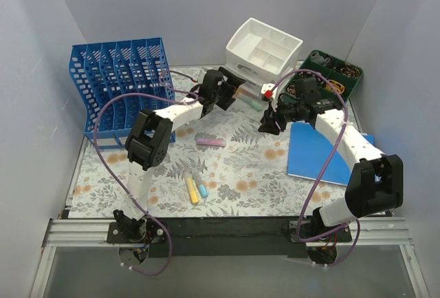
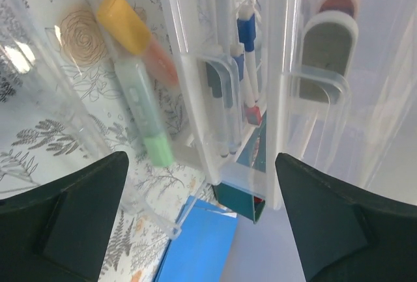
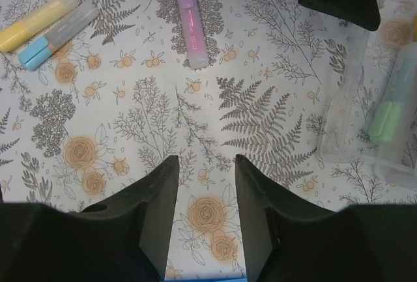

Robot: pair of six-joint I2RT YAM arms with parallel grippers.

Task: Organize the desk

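The fern-and-flower tabletop (image 1: 254,174) spans the floor of the white-walled enclosure, with its black rail (image 1: 227,226) along the near edge just beyond the arm bases. The left arm (image 1: 172,115) reaches to the far middle. In its wrist view the left jaws stand wide apart and hold nothing, and they face a clear plastic drawer unit (image 2: 228,67) with pens (image 2: 221,47) inside. Just beside the unit, a green highlighter (image 2: 140,99) and an orange one (image 2: 124,21) lie in a clear tray. The right arm (image 1: 344,136) hangs over the middle of the tabletop. The right jaws are slightly apart with bare print showing between them. A purple highlighter (image 1: 210,142) lies alone at the centre. Nearer, a yellow highlighter (image 1: 192,190) and a blue-capped one (image 1: 201,189) lie side by side. A blue file rack (image 1: 120,81) stands at the far left. A white divided tray (image 1: 265,47) sits at the far middle, and a green tray (image 1: 330,74) of small items is at the far right. A blue notebook (image 1: 326,153) lies flat on the right.
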